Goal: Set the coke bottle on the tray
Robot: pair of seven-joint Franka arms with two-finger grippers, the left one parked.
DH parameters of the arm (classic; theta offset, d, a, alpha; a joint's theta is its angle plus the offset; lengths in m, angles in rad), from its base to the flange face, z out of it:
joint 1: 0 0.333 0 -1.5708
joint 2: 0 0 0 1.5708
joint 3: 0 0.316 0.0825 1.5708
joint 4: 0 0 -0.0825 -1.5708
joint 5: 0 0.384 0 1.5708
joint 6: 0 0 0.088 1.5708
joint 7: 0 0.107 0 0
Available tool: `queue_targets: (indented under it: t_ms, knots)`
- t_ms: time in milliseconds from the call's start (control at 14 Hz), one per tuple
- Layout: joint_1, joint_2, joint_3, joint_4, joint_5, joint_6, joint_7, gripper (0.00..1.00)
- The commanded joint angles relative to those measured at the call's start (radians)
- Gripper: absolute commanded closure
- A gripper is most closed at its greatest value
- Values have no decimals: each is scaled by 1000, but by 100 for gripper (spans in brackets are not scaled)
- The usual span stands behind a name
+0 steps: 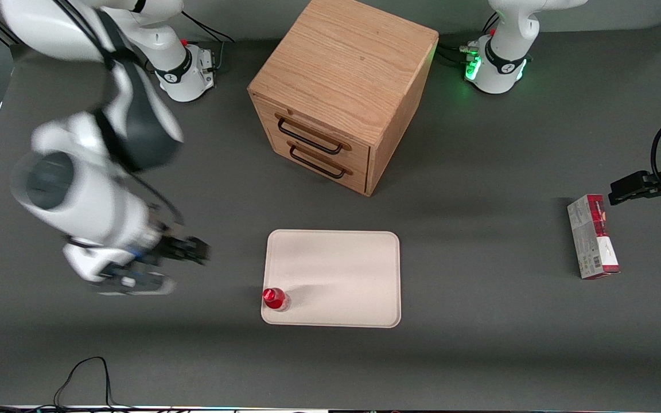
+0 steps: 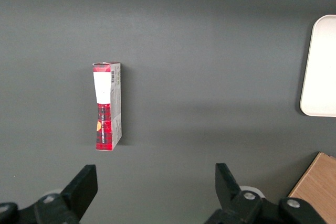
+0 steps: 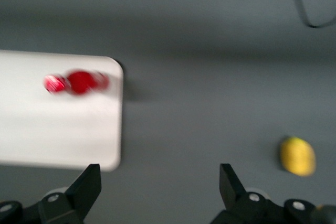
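Note:
The coke bottle (image 1: 275, 298) stands upright on the cream-white tray (image 1: 336, 269), in the tray corner nearest the front camera on the working arm's side. In the right wrist view the bottle (image 3: 79, 82) shows from above as a red blur on the tray (image 3: 52, 135). My right gripper (image 1: 195, 250) is open and empty, up off the table, away from the tray toward the working arm's end. In the right wrist view the gripper (image 3: 157, 182) has its jaws wide apart over bare table beside the tray's edge.
A wooden drawer cabinet (image 1: 342, 86) stands farther from the front camera than the tray. A red-and-grey carton (image 1: 593, 235) lies toward the parked arm's end; it also shows in the left wrist view (image 2: 106, 106). A yellow lemon-like lump (image 3: 297, 156) lies on the table. A black cable (image 1: 86, 373) loops at the table's front edge.

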Motion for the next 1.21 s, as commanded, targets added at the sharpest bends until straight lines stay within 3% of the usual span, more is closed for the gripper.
queue_targets:
  t_ms: [0, 214, 357, 1143]
  knots:
    - [-72, -208, -48, -175, 47, -79, -152, 0]
    - [-177, -371, -72, -318, 113, -76, -197, 0]
    - [-169, -418, -121, -360, 118, -78, -229, 0]
    - [-143, -425, -126, -380, 107, -76, -231, 0]
